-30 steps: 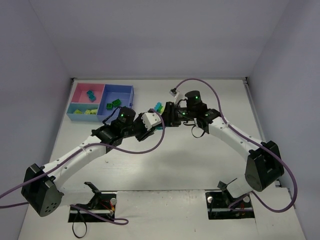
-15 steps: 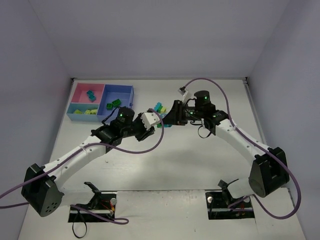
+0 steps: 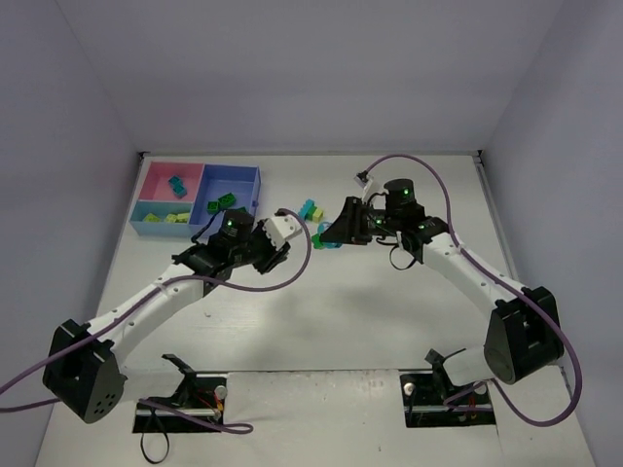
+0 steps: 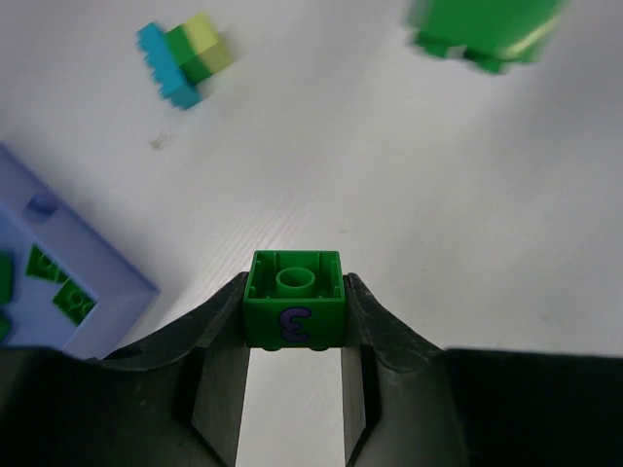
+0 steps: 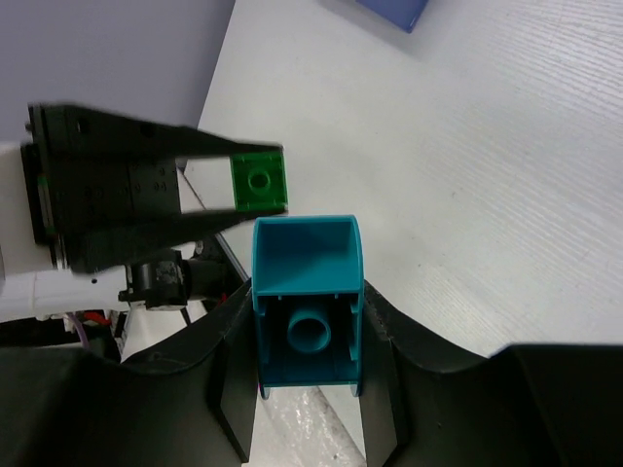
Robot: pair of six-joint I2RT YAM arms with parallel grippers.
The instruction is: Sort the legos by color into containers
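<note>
My left gripper (image 4: 295,288) is shut on a dark green lego (image 4: 294,316) marked with a 3, held above the table right of the medium-blue container (image 4: 58,292), which holds dark green legos. In the top view the left gripper (image 3: 284,241) is near table centre. My right gripper (image 5: 308,292) is shut on a teal lego (image 5: 307,255); in the top view it (image 3: 325,236) faces the left gripper. The pink container (image 3: 156,175) holds teal legos and the light-blue container (image 3: 146,209) holds yellow-green ones.
A joined teal, green and yellow-green lego group (image 4: 185,60) lies on the table between the grippers and the back wall, also in the top view (image 3: 311,209). A blurred green lego (image 4: 482,29) is at the left wrist view's top right.
My left gripper has drawn back to the left with the green lego. My right gripper has moved slightly right and away from it, still holding the teal lego.
</note>
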